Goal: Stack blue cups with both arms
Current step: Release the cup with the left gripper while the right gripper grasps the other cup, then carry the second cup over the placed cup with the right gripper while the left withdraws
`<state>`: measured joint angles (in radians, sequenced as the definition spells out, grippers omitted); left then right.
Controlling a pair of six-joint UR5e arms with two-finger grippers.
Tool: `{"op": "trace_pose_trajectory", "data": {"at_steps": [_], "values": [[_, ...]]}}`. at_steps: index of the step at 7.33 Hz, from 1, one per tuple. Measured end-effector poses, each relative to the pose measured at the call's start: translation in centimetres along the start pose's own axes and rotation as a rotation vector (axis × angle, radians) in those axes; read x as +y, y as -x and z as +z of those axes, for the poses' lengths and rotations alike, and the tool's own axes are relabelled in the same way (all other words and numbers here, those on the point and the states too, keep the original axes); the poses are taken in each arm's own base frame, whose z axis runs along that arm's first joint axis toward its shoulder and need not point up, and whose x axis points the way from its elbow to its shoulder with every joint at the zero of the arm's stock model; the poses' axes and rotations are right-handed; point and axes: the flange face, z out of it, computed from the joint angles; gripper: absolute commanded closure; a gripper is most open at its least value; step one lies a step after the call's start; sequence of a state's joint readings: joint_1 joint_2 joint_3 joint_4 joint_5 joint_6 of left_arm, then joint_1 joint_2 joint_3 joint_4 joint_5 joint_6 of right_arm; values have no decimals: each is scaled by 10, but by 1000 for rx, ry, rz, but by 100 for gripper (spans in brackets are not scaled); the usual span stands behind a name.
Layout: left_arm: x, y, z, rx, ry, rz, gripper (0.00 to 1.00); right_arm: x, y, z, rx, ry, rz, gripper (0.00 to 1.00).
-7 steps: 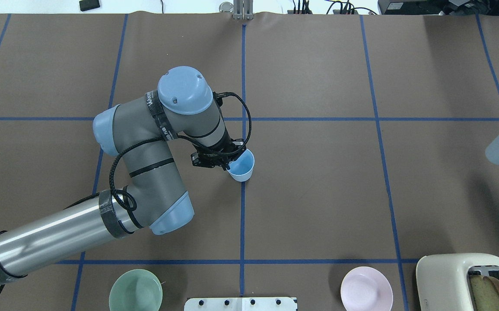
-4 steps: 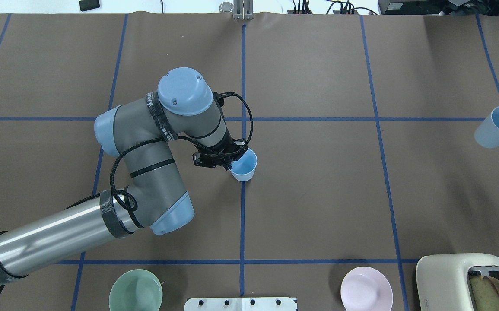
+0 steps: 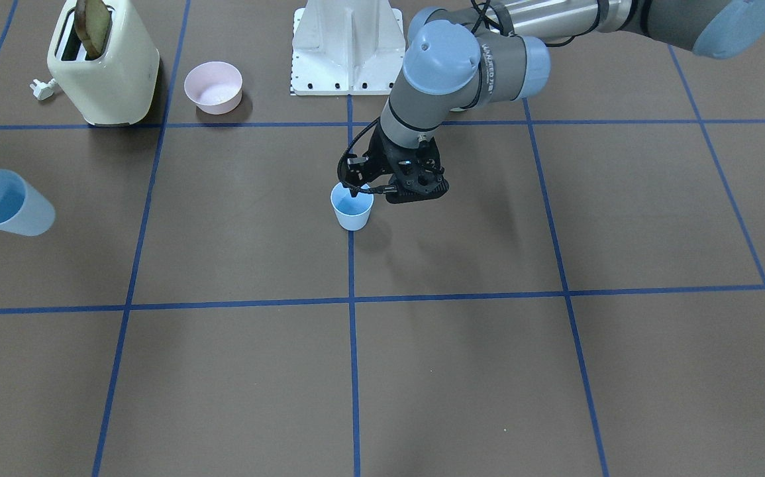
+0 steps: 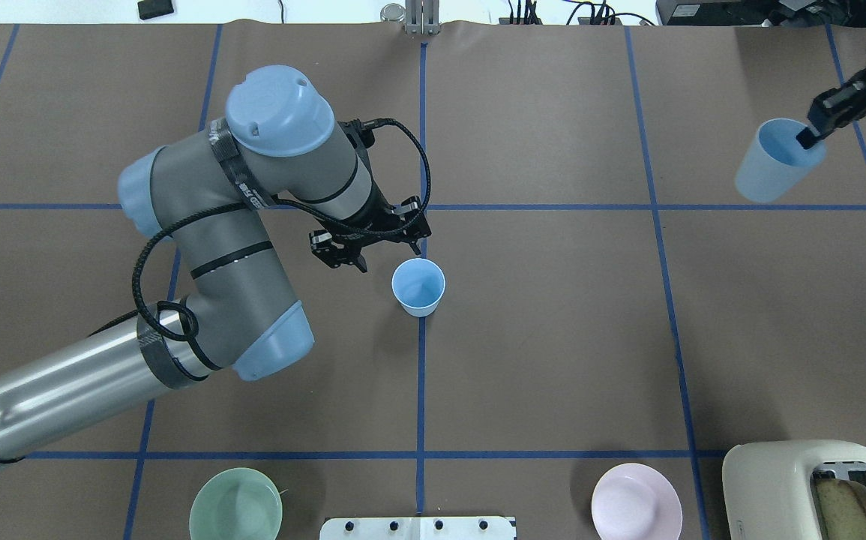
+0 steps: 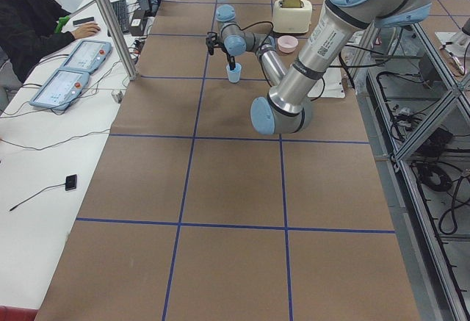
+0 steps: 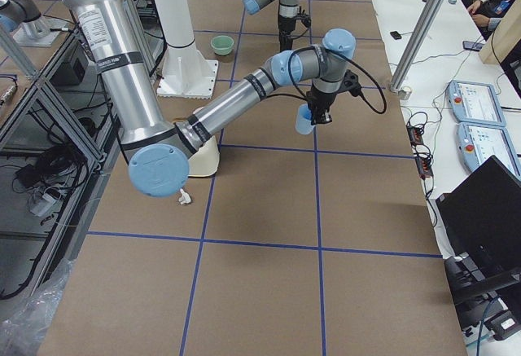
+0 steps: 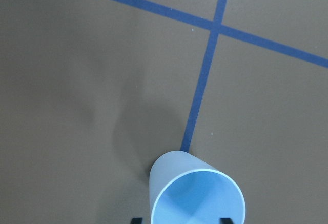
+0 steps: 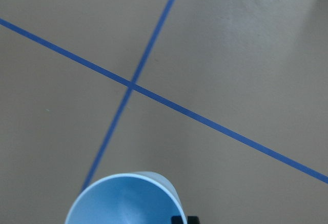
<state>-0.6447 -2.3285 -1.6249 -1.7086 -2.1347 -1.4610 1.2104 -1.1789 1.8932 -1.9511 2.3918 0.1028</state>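
Note:
One blue cup (image 4: pixel 418 287) stands upright on the table's centre blue line, also in the front view (image 3: pixel 352 207) and the left wrist view (image 7: pixel 197 193). My left gripper (image 4: pixel 388 255) is open and hovers just above and beside its rim, not touching it; the fingertips (image 7: pixel 136 219) show on either side of the cup. My right gripper (image 4: pixel 807 137) is shut on the rim of the second blue cup (image 4: pixel 774 161) and holds it tilted in the air at the far right. That cup also shows in the front view (image 3: pixel 8 202) and the right wrist view (image 8: pixel 125 201).
A cream toaster (image 4: pixel 807 487) with bread, a pink bowl (image 4: pixel 635 501) and a green bowl (image 4: pixel 235 504) sit along the near edge beside the white base mount (image 4: pixel 418 527). Operators sit at a side table (image 5: pixel 44 115).
My left gripper has let go of the centre cup, opened and drawn up and back. My right gripper has carried the second cup farther from the robot and slightly inward.

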Motion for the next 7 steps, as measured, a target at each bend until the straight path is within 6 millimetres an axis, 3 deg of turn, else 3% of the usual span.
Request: {"op": "trace_pose_trajectory", "data": {"at_steps": [2,4,5,7], "values": [[-33,39,-40,-6,6,30,2,-30,115,22,-22,26,64,100],[-66,83,-73,-79,-18,129,2,-41,211,46,-2,29,78,100],[-82,112,-87,-110,-34,199,2,-45,252,58,2,16,86,100],[-117,185,-114,-170,-66,345,2,-56,314,94,-37,-50,109,100]]}}
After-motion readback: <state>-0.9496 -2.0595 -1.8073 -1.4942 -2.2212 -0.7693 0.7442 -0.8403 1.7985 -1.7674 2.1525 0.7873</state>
